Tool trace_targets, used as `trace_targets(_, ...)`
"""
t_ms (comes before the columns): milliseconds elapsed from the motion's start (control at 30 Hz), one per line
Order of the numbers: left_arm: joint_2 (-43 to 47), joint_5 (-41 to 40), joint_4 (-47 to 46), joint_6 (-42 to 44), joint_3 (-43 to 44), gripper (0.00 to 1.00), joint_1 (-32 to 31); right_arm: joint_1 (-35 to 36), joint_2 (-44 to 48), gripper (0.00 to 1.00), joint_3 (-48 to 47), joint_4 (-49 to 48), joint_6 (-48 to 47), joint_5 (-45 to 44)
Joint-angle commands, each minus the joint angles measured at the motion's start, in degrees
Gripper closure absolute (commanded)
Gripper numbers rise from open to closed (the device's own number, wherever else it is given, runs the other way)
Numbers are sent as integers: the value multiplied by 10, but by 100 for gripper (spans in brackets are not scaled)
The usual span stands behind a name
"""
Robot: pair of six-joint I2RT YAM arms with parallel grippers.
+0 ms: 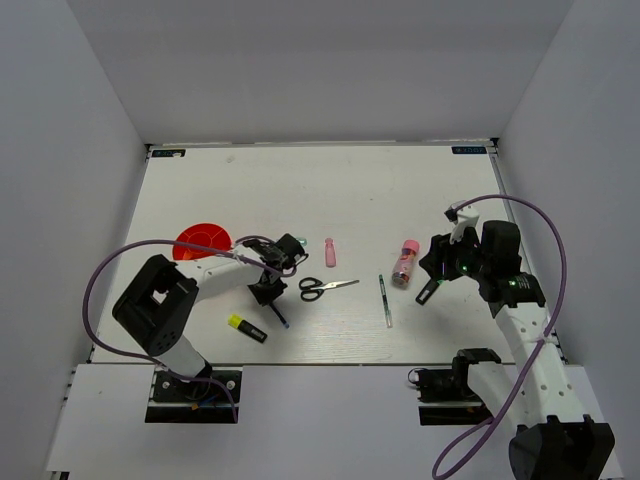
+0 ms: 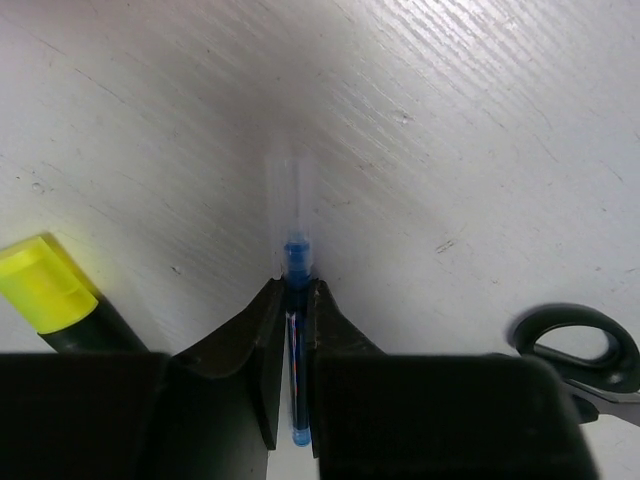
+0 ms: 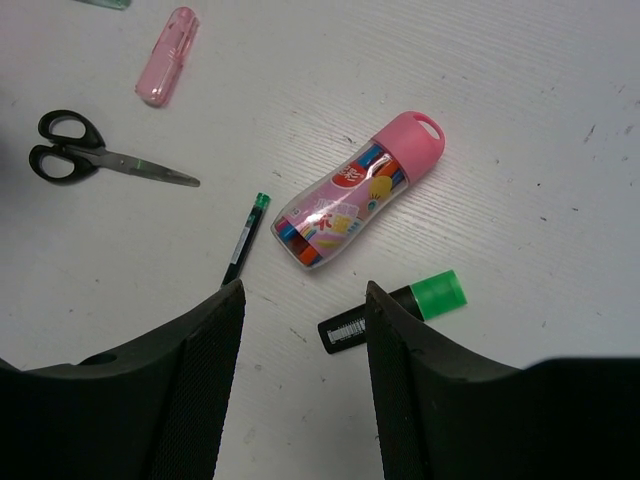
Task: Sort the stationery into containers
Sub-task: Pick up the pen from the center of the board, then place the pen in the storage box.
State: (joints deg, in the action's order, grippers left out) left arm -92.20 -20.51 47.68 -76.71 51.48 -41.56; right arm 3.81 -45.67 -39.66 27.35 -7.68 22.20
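Sorting looks barely begun to me: every piece I can make out lies loose on the table (image 1: 400, 190), and I see nothing inside the orange-red bowl (image 1: 203, 240), though the left arm covers part of its rim.

Down at the tabletop, the left pincer (image 2: 297, 290) is clenched on the blue pen (image 2: 297, 255). Its two dark fingers press the thin barrel from either side, with hardly any gap beyond the pen itself. The pen seems to lie flat on the table, not yet lifted, its clear end poking out ahead toward twelve o'clock in the wrist view.

Seen from above, the yellow-capped marker (image 1: 246, 327) lies just beside that pincer at about seven o'clock, the scissors (image 1: 325, 287) near it at three o'clock, and the bowl sits farther off at ten o'clock. The pink bottle (image 1: 330, 251) rests just beyond the scissors, at about one o'clock from the pincer.

Across the table, the right pincer (image 3: 305, 290) hangs released, jaws half open and holding nothing. The green-capped marker (image 3: 400, 308) lies partly under its right finger, the pink-capped tube (image 3: 355, 195) just ahead at twelve o'clock, and the dark pen (image 3: 245, 240) at eleven.

So I reckon one pen is being taken, and all the rest has yet to go.
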Motion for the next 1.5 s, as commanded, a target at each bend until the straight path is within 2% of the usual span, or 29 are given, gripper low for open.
trace_targets(0, -40, 44, -27, 4, -28, 89, -12, 0, 9, 45, -26, 2, 5, -4)
trace_targets(100, -31, 35, -22, 35, -10, 100, -24, 0, 14, 45, -26, 2, 5, -5)
trace_targets(233, -5, -15, 15, 80, 51, 100, -55, -1, 13, 45, -25, 2, 6, -5)
trace_targets(267, 13, -42, 37, 113, 70, 100, -63, -10, 13, 41, -26, 3, 6, -5)
trace_targets(367, 49, -86, 65, 159, 101, 100, -76, 1, 14, 13, -24, 2, 6, -8)
trace_targets(400, 59, -102, 72, 172, 105, 100, -77, 1, 13, 10, -24, 2, 6, -8)
trace_targets(433, 94, -124, 85, 184, 115, 100, -77, 1, 13, 12, -24, 2, 4, -3)
trace_targets(467, 105, -146, 94, 217, 119, 100, -76, 1, 12, 18, -24, 2, 2, 0)
trace_targets(500, 119, -156, 99, 227, 123, 100, -73, 0, 13, 34, -23, 2, 2, 1)
trace_targets(533, 154, -178, 110, 238, 123, 100, -65, 0, 11, 72, -24, 3, 1, 9)
trace_targets(567, 165, -188, 113, 265, 125, 100, -56, 0, 11, 87, -23, -1, 1, 12)
trace_targets(600, 177, -209, 116, 274, 127, 100, -51, 1, 12, 96, -21, 1, 2, 13)
trace_targets(633, 198, -238, 118, 292, 127, 100, -40, 1, 13, 98, -20, -1, 1, 17)
trace_targets(833, 275, -353, 78, 396, 132, 100, 32, 1, 8, 86, -15, -5, 0, 28)
trace_targets(1033, 330, -418, -6, 485, 114, 100, 89, 1, 6, 77, -12, -8, -5, 43)
trace_targets(1200, 369, -481, -144, 569, 30, 100, 120, 2, 9, 74, -7, -16, -11, 67)
trace_targets(1300, 382, -475, -239, 599, -19, 100, 153, 1, 13, 72, 5, -36, -22, 94)
trace_targets(1433, 374, -389, -270, 586, -30, 100, 221, 2, 44, 68, 51, -91, -44, 148)
trace_targets(1467, 366, -389, -275, 584, -29, 100, 233, 2, 49, 68, 51, -91, -47, 156)
